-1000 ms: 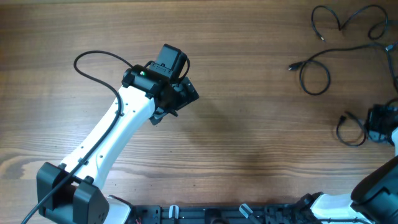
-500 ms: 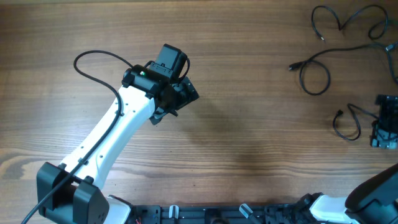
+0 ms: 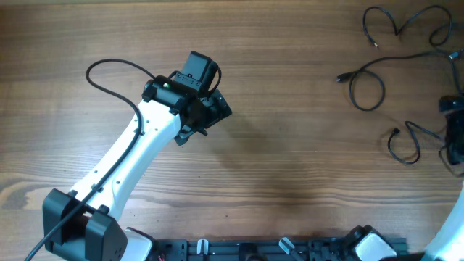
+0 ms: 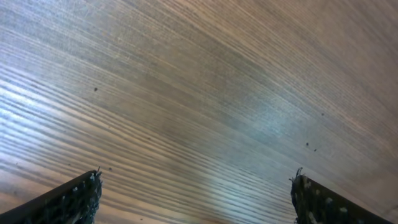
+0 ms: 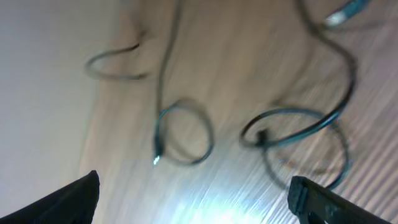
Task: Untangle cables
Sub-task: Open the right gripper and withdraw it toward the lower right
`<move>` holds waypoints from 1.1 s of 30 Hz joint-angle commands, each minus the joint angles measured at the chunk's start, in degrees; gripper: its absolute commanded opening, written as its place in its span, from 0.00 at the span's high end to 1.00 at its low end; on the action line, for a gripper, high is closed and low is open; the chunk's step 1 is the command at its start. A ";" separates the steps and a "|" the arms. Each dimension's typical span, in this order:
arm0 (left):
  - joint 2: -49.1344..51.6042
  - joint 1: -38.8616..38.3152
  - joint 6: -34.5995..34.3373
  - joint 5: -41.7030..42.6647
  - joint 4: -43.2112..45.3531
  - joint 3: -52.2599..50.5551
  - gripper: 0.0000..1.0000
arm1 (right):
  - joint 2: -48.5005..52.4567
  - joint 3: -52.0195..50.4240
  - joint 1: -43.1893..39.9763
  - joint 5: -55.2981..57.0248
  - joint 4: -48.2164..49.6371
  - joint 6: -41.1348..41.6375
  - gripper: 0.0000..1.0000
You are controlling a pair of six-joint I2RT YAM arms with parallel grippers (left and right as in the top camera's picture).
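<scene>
Now L arm [image 3: 134,156] angled up-right; R tool [image 5: 194,186] above cables [image 5: 159,130].

brown wood-grain table [image 3: 290,109], tiny dark specks [image 4: 95,89]

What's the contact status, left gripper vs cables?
Apart. Left wrist view shows only bare table inside the open left gripper; overhead puts the cables far to the right.

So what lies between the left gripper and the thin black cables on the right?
Nothing but bare brown wooden table, seen in the overhead view; the left gripper sits well apart from the thin black cables.
</scene>
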 commanded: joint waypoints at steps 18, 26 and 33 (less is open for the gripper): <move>0.33 -0.33 0.46 -1.01 0.26 0.00 0.00 | -25.27 0.26 39.23 -9.31 -40.81 -22.86 0.00; 0.33 -0.33 0.46 -1.01 0.26 0.00 0.00 | -25.27 0.26 43.19 -9.31 -42.84 -24.09 0.00; 0.33 -0.33 0.46 -1.01 0.26 0.00 0.00 | -25.27 0.26 43.19 0.42 -43.25 -24.11 0.00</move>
